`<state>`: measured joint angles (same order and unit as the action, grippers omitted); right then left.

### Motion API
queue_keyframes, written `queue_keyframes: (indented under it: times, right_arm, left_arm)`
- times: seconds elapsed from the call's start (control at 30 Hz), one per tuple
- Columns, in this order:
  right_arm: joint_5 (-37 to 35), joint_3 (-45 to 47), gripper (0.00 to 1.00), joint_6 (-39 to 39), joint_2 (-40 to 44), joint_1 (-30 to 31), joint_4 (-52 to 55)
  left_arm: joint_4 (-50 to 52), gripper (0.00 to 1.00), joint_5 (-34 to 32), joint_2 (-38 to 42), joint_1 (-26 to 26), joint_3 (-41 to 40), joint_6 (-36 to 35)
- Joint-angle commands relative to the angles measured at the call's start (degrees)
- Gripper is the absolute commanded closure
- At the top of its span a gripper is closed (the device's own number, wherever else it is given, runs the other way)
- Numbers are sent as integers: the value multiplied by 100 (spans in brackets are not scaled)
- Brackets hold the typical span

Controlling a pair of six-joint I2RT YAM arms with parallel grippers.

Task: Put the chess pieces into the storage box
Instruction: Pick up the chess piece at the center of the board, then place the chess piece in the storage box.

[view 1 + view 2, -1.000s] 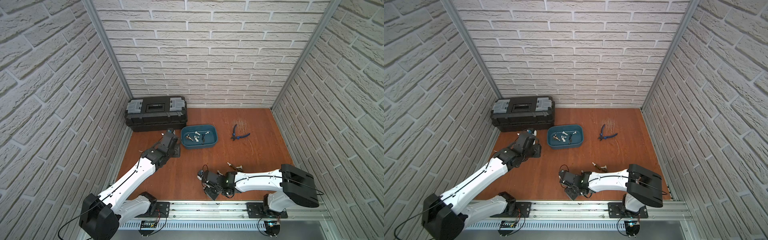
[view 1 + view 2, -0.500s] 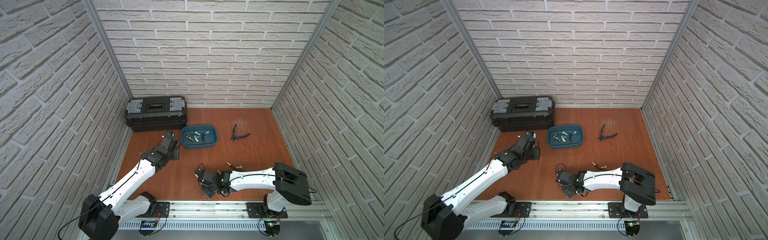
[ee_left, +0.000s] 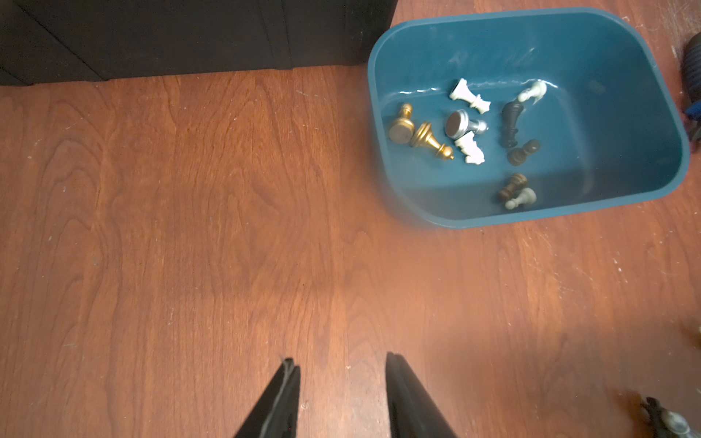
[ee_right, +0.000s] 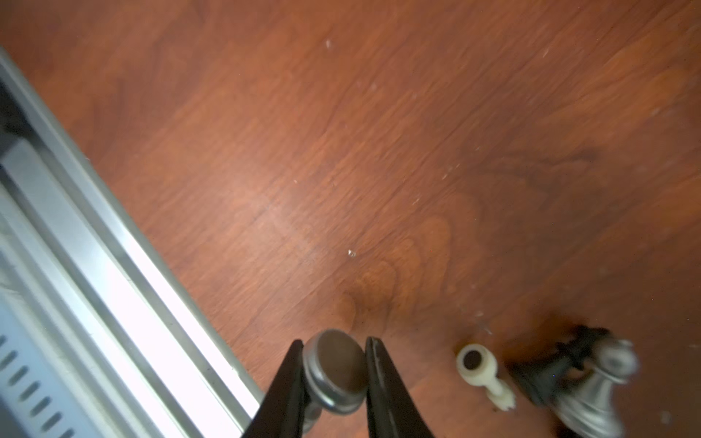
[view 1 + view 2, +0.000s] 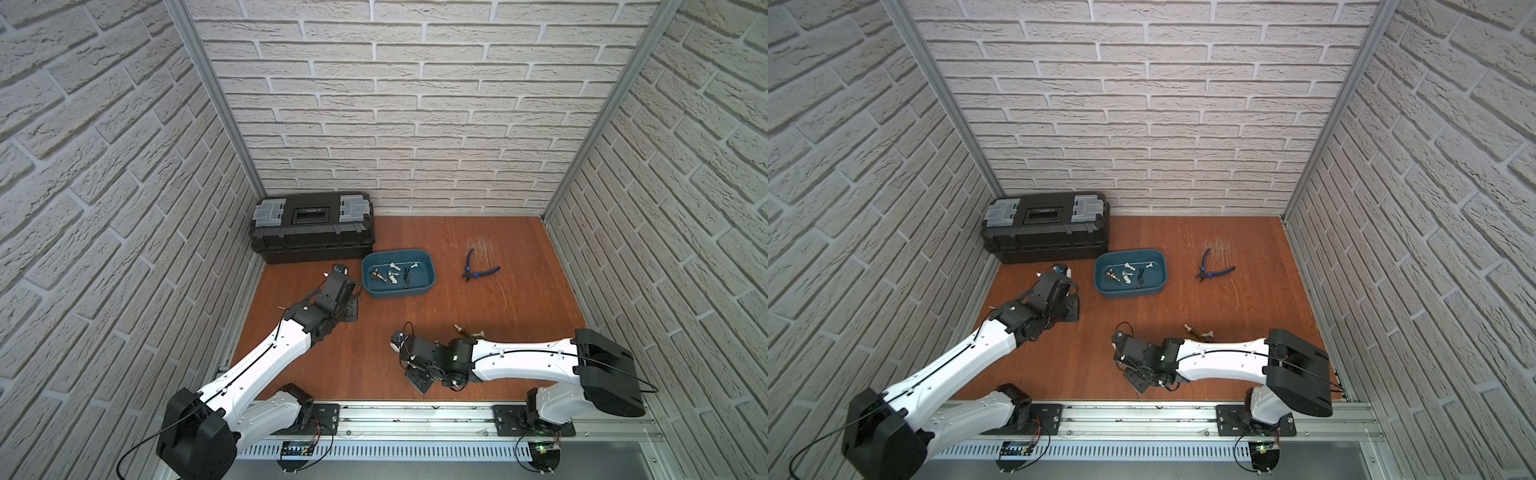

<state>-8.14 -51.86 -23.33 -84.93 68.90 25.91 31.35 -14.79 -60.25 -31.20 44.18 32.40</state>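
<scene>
About ten chess pieces [image 3: 461, 125] lie in the box [image 3: 607, 57]; the right claw [image 4: 333, 341] pinches a silver piece [image 4: 335, 369] near the rail [image 4: 113, 246], the left claw [image 3: 340, 359] gapes empty, and loose pieces [image 4: 480, 369] wait on the surface [image 3: 189, 227].

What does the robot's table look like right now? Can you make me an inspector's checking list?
Surface: brown wooden table, scratched near the blue-handled pliers.
Job's things: about ten chess pieces lie in the teal storage box; loose pieces lie on the table by the right arm.
Clutter: black toolbox at the back; the pliers right of the storage box.
Fingers: left fingers open, holding nothing, above bare table; right fingers shut on the round base of a silver piece.
Cables: a black cable loops over the right wrist; nothing seen tangled.
Surroundings: white brick walls on three sides; metal rail in front.
</scene>
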Motion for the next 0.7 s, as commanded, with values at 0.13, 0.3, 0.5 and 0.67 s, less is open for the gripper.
queue_keyframes:
  times: [0.13, 0.3, 0.5, 0.67]
  right_arm:
    - [-198, -1294, 81, 820, -426, -881, 18]
    - [34, -2380, 81, 1122, -1344, -1636, -211]
    - [172, -3702, 81, 1291, -2450, -2264, -115]
    - [164, -4220, 82, 1353, -3068, -2669, 73]
  left_arm:
    - [-86, 58, -339, 487, 4, -136, 78]
    - [-25, 58, -409, 617, 21, -235, 91]
    - [60, 58, -402, 706, 53, -353, 121]
    - [65, 58, -352, 870, 62, -525, 204]
